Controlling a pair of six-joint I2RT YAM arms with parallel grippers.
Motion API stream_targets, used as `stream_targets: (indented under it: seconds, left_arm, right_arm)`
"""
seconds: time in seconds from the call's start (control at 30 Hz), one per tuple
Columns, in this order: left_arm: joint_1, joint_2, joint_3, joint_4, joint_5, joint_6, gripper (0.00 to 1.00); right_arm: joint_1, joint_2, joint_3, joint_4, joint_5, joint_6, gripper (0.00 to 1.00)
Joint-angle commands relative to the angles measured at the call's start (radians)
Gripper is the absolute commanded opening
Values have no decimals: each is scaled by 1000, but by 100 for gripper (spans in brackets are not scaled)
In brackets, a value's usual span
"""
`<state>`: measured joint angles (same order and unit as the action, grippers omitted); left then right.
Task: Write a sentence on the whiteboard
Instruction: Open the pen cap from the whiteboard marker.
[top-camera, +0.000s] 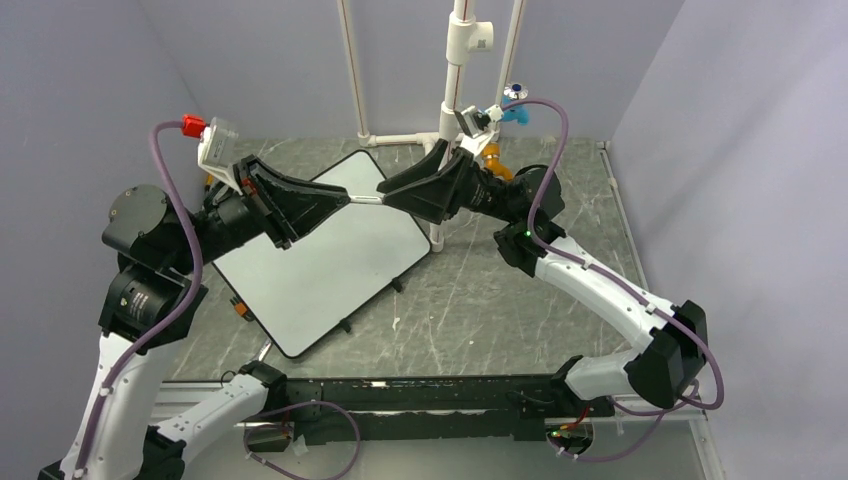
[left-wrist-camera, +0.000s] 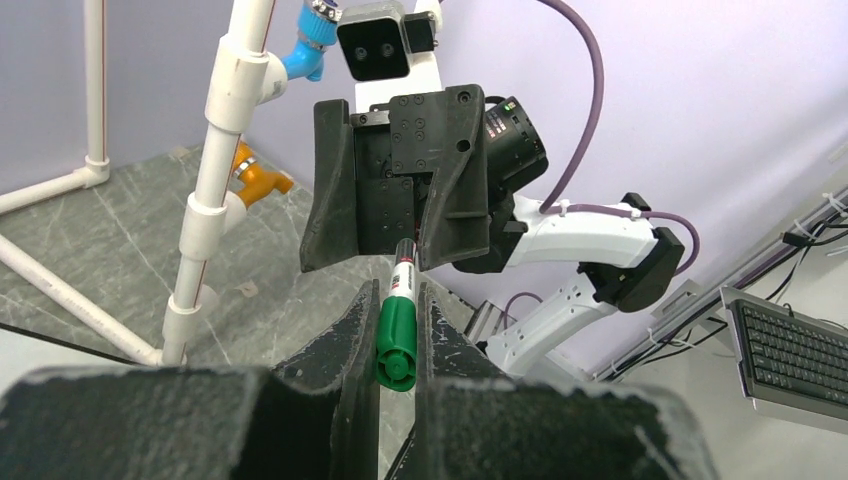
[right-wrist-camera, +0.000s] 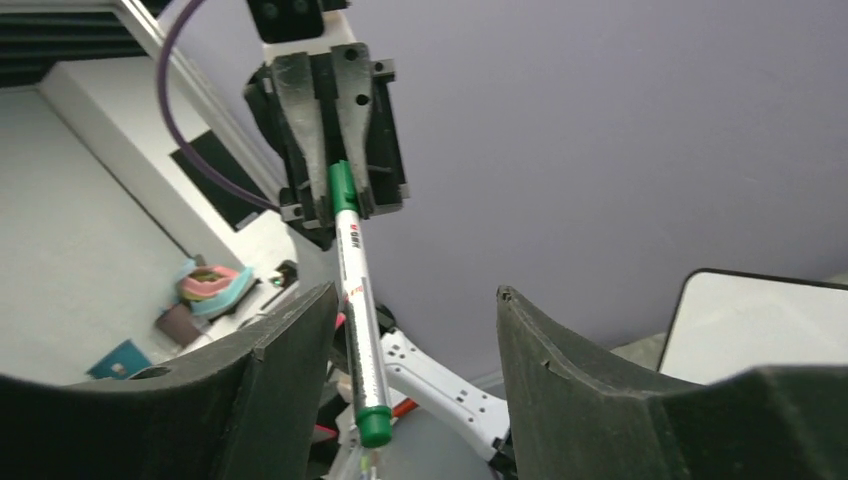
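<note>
Uncapping: I'm pinching the green marker (left-wrist-camera: 398, 300) by its cap (left-wrist-camera: 396, 340) in left gripper (left-wrist-camera: 397, 292); right gripper (right-wrist-camera: 412, 298) is straddling the barrel (right-wrist-camera: 358, 310), jaws wide. Next: clamp, pull away.

Grey marbled table (top-camera: 500, 300), scuffed with white scratches. White pipe frame (top-camera: 458, 60) upright at far edge, with a low horizontal run along the back. Blue fitting (top-camera: 515, 115) high by the pipe, orange fitting (top-camera: 490, 158) lower down, just beside it. Lilac walls (top-camera: 720, 120) on three sides. One marker (left-wrist-camera: 397, 330): green cap, white barrel, red and black print. Black keyboard (left-wrist-camera: 790, 355) on a shelf beyond the enclosure. Pink and teal clutter (right-wrist-camera: 215, 285) outside, too small to identify.
</note>
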<state>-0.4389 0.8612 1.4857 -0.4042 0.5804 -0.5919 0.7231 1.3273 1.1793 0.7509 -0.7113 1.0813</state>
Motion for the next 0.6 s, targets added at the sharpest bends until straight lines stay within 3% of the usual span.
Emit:
stream_targets:
  seconds: [0.0,0.57]
  left_arm:
    - [5,11,15,81,31,-27,0]
    - [9,28,-37,157,48,-83,0]
  right_arm:
    - [-2,7,43,150,-46,85,58]
    - [-3,33,61,214,-69,138,43]
